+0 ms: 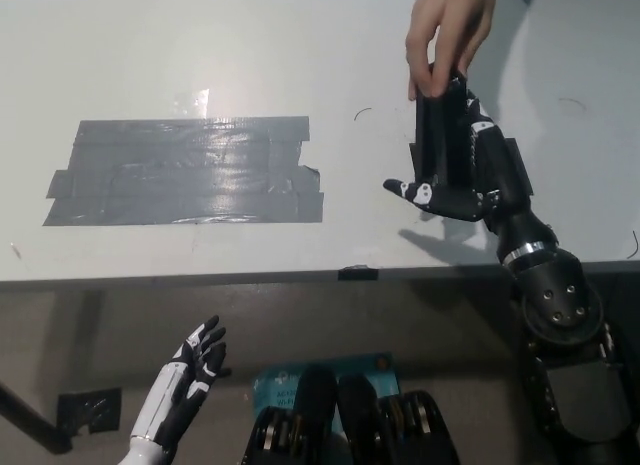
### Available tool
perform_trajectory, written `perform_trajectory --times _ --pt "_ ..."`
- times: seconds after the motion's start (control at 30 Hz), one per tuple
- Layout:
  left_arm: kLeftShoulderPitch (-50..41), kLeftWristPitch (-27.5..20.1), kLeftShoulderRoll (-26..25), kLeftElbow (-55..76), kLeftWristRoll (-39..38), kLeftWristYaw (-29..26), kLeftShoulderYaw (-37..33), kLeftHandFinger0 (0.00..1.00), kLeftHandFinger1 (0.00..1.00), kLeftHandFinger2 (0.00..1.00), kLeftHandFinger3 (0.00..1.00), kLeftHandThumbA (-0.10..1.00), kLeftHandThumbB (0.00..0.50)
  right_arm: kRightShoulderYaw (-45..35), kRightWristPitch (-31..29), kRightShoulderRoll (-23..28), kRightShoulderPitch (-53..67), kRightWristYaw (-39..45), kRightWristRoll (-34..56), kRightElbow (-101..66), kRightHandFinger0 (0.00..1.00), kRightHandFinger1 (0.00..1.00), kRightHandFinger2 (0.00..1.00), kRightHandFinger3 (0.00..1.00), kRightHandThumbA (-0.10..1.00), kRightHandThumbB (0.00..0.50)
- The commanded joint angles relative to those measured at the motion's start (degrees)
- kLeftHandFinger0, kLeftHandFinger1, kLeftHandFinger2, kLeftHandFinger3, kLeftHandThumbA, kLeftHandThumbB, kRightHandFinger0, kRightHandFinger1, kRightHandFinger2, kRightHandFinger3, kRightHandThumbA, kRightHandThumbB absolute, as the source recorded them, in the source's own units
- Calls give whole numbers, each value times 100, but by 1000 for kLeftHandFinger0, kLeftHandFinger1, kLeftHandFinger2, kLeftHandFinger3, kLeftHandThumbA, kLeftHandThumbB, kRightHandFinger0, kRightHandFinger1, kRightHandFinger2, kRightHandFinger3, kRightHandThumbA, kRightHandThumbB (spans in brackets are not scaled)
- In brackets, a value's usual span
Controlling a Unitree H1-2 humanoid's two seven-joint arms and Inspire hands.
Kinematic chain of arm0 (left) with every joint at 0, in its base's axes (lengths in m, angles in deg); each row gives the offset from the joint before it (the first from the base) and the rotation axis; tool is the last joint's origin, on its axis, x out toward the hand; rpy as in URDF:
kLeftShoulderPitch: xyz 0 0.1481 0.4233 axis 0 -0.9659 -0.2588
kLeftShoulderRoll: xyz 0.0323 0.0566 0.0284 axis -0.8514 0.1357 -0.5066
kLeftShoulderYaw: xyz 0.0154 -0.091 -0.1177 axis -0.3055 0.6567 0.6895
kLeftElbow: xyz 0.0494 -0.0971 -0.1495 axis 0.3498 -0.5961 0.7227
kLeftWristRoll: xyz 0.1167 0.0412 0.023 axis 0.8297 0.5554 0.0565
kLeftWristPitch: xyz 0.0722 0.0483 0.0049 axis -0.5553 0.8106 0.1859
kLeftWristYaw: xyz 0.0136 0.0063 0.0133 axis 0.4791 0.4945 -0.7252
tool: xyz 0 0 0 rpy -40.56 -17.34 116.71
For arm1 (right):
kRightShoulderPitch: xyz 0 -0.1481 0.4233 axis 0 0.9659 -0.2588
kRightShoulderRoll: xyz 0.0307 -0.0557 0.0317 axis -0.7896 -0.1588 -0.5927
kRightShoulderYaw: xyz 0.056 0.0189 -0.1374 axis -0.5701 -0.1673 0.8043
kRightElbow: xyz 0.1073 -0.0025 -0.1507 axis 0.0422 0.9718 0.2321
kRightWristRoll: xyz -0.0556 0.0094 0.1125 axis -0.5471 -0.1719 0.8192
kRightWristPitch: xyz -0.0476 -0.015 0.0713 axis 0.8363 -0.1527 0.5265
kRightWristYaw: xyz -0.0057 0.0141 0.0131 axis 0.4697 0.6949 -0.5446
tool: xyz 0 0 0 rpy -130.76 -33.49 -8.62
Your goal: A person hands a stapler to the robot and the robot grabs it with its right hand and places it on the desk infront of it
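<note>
A person's hand reaches in from the top and pinches the top end of a black stapler, held upright over the white desk. My black right hand lies open just behind and under the stapler, palm against it, fingers spread and not closed round it. My white left hand rests open below the desk's front edge at the lower left.
A wide patch of grey tape covers the desk's left middle. The desk's front edge runs across the picture. A teal object sits on the floor below.
</note>
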Motion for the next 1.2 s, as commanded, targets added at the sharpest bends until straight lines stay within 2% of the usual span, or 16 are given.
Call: perform_trajectory --times 0.0,0.07,0.13,0.27,0.3,0.33,0.37,0.4,0.43,0.47,0.5,0.53,0.57,0.9,1.07,1.17 --pt "33 -11 -66 165 -51 115 -10 803 928 941 947 868 435 -15 216 50 -362 89 108 262 1000 1000 1000 1000 1000 423" --pt "50 -26 -60 155 -50 112 -13 801 925 937 945 869 435 -40 312 47 -434 60 112 380 1000 1000 1000 1000 1000 430" --pt "60 -25 -59 152 -52 102 -2 777 907 919 930 866 438 -75 469 19 -637 -29 86 791 1000 1000 1000 1000 961 403" --pt "72 -27 -79 137 6 94 -17 768 904 914 925 878 440 -84 762 4 -832 -194 -46 1186 1000 1000 1000 1000 924 414" --pt "71 -15 -76 157 2 100 -22 771 906 915 923 877 438 -95 882 -24 -921 -418 -190 1339 1000 1000 1000 1000 787 365" --pt "68 -14 -75 159 -7 104 -21 771 906 915 920 874 442 -68 907 -23 -953 -522 -293 1390 1000 1000 1000 1000 646 288" --pt "63 -14 -75 158 -20 110 -18 771 905 914 919 873 443 -22 929 -16 -991 -650 -422 1451 977 1000 1000 1000 573 295" --pt "63 -14 -75 158 -20 110 -18 771 905 914 919 873 443 -20 930 -15 -994 -655 -421 1455 977 1000 1000 1000 573 295" --pt "71 -6 -78 187 -36 128 -22 770 902 911 914 869 442 -106 873 -79 -1099 -1025 -518 1670 129 179 279 378 -17 101" --pt "84 7 -77 191 -58 140 -20 772 899 907 910 862 446 -148 755 -121 -1132 -1230 -572 1720 5 81 335 316 -97 195" --pt "89 12 -76 186 -77 149 -17 772 898 907 911 864 450 -171 694 -148 -1140 -1321 -591 1715 1 148 470 428 -99 152" --pt "89 26 -78 187 -70 147 -18 772 897 907 912 869 453 -173 632 -173 -1130 -1391 -623 1649 0 252 655 630 -100 160" --pt "88 40 -78 191 -59 143 -19 772 897 908 913 870 453 -166 575 -185 -1123 -1440 -651 1612 0 277 692 680 -100 162" --pt "55 -12 -85 165 -69 186 -2 737 862 872 882 869 442 -54 760 -315 -860 -1398 -775 646 0 284 687 742 -82 139" --pt "53 31 -77 178 -40 189 -5 723 851 859 880 871 443 71 965 -306 -763 -1151 -784 92 0 341 747 832 -100 116" --pt "95 9 -77 126 -21 188 -8 730 850 853 872 879 457 276 1060 -202 -803 -876 -823 -108 0 319 665 822 -100 113"
